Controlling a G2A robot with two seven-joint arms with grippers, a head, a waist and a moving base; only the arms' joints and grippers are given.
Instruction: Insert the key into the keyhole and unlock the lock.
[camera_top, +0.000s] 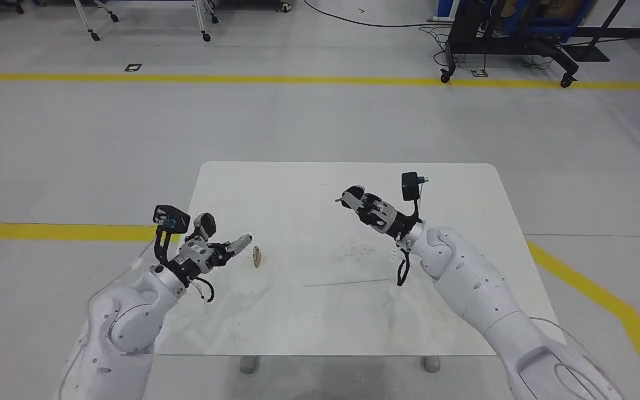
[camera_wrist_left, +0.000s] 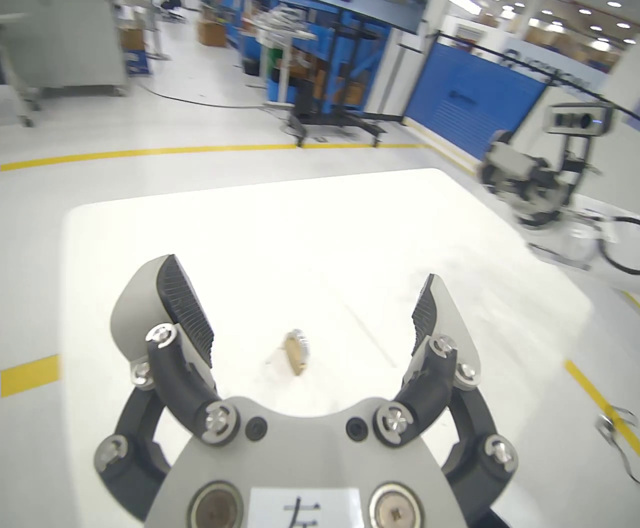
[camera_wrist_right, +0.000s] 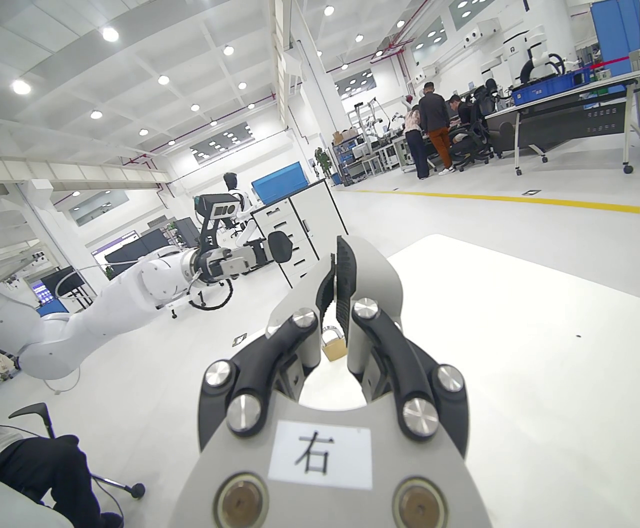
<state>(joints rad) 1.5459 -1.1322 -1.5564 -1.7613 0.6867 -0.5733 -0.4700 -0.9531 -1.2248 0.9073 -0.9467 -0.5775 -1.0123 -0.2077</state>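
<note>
Hovering the left gripper (camera_top: 236, 247) near the left edge of the white table (camera_top: 450, 300), jaws spread wide, with the tan lock (camera_top: 257, 256) lying on the tabletop just beyond its fingertips, apart from them. Farther right, well apart from the lock, holding the right gripper (camera_top: 345, 198) over mid-table, pads pressed together; whether on a key, cannot tell

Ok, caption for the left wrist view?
Open left gripper hovers above the white table, brass padlock lying ahead of it.
</note>
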